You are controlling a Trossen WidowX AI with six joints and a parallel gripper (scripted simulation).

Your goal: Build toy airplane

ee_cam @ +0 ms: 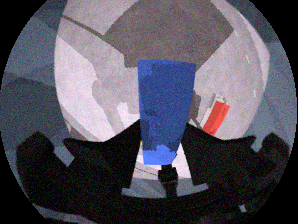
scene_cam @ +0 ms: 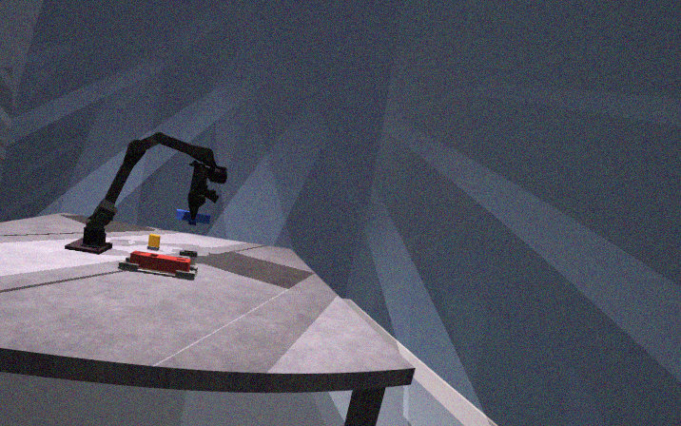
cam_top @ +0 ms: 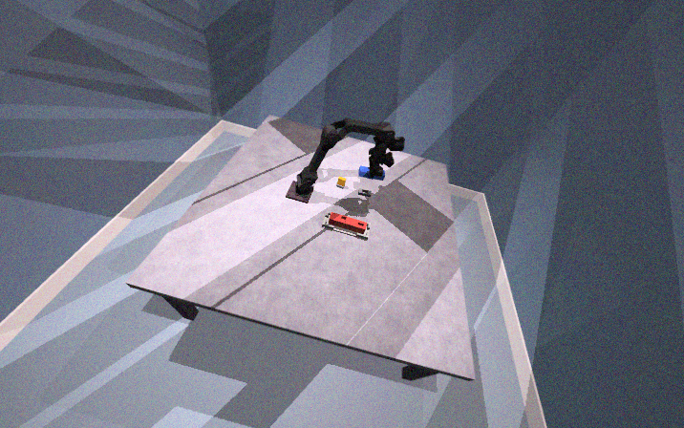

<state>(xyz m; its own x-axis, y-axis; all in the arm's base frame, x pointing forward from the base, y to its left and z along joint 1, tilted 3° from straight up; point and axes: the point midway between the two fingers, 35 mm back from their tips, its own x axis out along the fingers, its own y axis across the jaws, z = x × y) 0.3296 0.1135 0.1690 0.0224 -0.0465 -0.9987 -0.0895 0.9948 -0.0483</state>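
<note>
The red fuselage (cam_top: pixel 348 223) (scene_cam: pixel 159 261) (ee_cam: pixel 217 119) lies lengthwise in the pale cradle (cam_top: pixel 367 235) (scene_cam: pixel 186 275) and looks level, with two dark sockets on top. My gripper (cam_top: pixel 375 173) (scene_cam: pixel 192 220) (ee_cam: pixel 160 121) is shut on the blue wing (cam_top: pixel 364 171) (scene_cam: pixel 203 218) (ee_cam: pixel 167 95). It holds the wing about level in the air, above the table and behind the cradle in the top and exterior views. The wing's tab is not visible. The yellow tail fin (cam_top: pixel 341 181) (scene_cam: pixel 154 241) stands apart, between the arm's base and the wing; only a sliver shows in the wrist view.
A small dark-and-grey holder (cam_top: pixel 364 192) (scene_cam: pixel 188 253) sits on the table (cam_top: pixel 302 272) (scene_cam: pixel 201 311) between the raised wing and the cradle. The tail fin rests on a small grey base. The arm's base plate (cam_top: pixel 299 193) (scene_cam: pixel 87 246) is left of the parts.
</note>
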